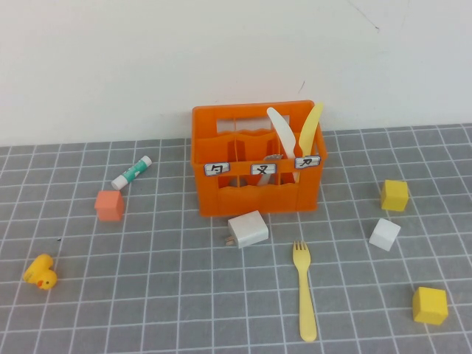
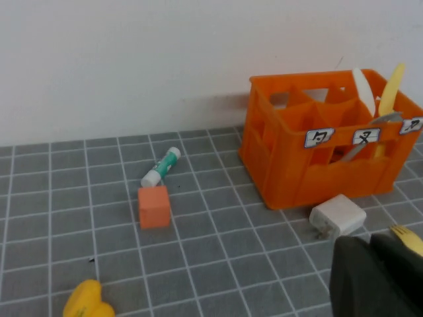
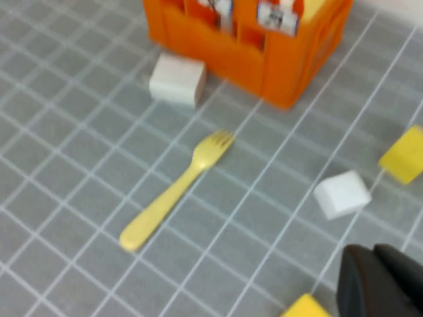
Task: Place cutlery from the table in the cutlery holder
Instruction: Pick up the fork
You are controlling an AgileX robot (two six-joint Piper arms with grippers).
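The pale yellow fork (image 1: 303, 291) lies on the tiled table (image 1: 169, 295) in front of the orange cutlery holder (image 1: 254, 193), tines toward it. It also shows in the right wrist view (image 3: 177, 188), and its tines show in the left wrist view (image 2: 408, 238). A grey utensil (image 2: 378, 122) leans inside the holder (image 2: 297, 165) behind the middle label. A white knife (image 1: 281, 127) and a yellow knife (image 1: 310, 125) stand in the right compartment. My left gripper (image 2: 372, 246) is shut and empty, high above the table. My right gripper (image 3: 374, 256) is shut and empty, high above the table. Neither arm shows in the high view.
A white charger block (image 1: 248, 229) lies against the holder's front. Two yellow cubes (image 1: 394, 195) (image 1: 429, 305) and a white cube (image 1: 384, 234) sit to the right. An orange cube (image 1: 109, 205), a glue stick (image 1: 131, 172) and a yellow duck (image 1: 40, 272) sit to the left.
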